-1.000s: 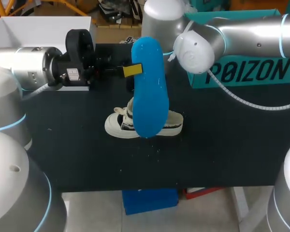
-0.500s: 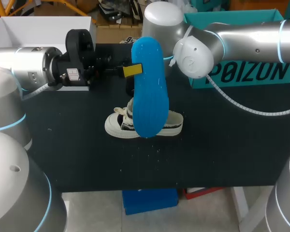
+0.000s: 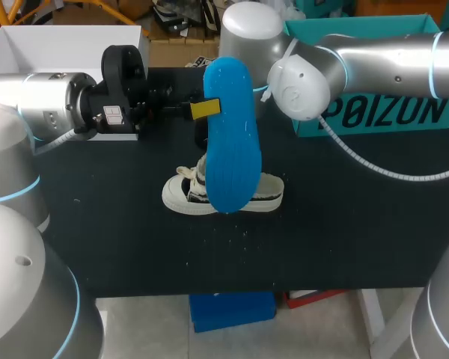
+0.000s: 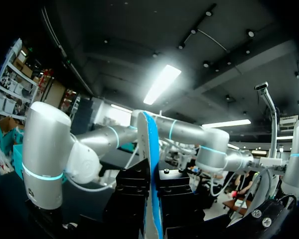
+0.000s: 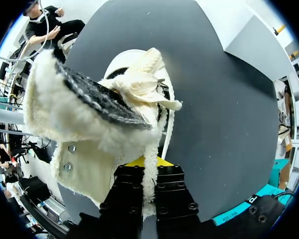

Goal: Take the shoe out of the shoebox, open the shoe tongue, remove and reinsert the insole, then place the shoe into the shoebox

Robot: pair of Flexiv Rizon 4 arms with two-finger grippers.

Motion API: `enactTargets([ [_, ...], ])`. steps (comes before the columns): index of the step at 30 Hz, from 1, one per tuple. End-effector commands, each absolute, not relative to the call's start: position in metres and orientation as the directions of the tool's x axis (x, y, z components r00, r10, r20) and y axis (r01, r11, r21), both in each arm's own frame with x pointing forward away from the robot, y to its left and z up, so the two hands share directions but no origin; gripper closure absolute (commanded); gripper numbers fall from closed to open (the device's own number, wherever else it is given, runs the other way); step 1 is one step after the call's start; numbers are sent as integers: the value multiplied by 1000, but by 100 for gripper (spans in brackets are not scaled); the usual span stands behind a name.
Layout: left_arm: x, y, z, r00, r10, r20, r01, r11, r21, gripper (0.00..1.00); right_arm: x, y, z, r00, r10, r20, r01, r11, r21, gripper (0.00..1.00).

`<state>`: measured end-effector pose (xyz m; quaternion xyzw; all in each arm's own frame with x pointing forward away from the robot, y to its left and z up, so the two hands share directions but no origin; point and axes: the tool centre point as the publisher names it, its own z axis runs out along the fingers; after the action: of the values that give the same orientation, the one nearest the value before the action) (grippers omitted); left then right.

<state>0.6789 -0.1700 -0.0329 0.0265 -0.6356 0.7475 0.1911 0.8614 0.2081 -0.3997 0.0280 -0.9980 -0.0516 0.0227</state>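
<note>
White shoe [image 3: 181, 196] sits on the black table [image 3: 344, 239], and the right gripper [image 5: 148, 174] pinches its fleecy flap [image 5: 84, 149] back, likely so the mouth gapes. Above it, the left gripper [image 3: 200, 109] clamps the blue insole [image 3: 232, 149] upright, clear of the shoe. The teal shoebox [image 3: 389, 112] stands behind.

silver left arm [image 3: 52, 101] lay level, in from the left | black yellow-tipped left gripper [image 3: 200, 109] was clamped on the upright blue foam insole [image 3: 232, 149] | silver right arm [image 3: 382, 52] crossed from the right, wrist pointed down | right gripper [image 5: 149, 191] pinched the lining edge of the cream fleece-lined shoe [image 5: 84, 139]
</note>
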Motion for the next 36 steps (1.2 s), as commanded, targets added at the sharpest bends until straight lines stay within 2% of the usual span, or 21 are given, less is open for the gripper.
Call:
enactTargets([
  [1,679,-172,-34,-926,250,282,-318,-121,-940,100,860,209,-401,-997,-57,43,-53,993,103,100],
  [4,679,-172,-34,-926,250,282,-318,-121,-940,100,860,209,-401,-997,-57,43,-53,993,103,100],
  [6,679,-172,-34,-926,250,282,-318,-121,-940,100,863,204,-398,-999,5,52,8,998,67,100],
  [11,679,-172,-34,-926,250,282,-318,-121,-940,100,869,185,-359,-977,200,70,202,979,24,100],
  [16,679,-172,-34,-926,250,282,-318,-121,-940,100,878,170,-322,-905,417,85,422,905,55,100],
  [21,679,-172,-34,-926,250,282,-318,-121,-940,100,880,164,-304,-749,659,72,663,747,57,100],
  [25,679,-172,-34,-926,250,282,-318,-121,-940,100,877,163,-303,-586,807,72,810,583,59,100],
  [29,679,-172,-34,-926,250,282,-318,-121,-940,100,873,166,-307,-453,888,76,891,448,69,100],
  [36,679,-172,-34,-926,250,282,-318,-121,-940,100,870,171,-318,-277,958,67,960,273,67,100],
])
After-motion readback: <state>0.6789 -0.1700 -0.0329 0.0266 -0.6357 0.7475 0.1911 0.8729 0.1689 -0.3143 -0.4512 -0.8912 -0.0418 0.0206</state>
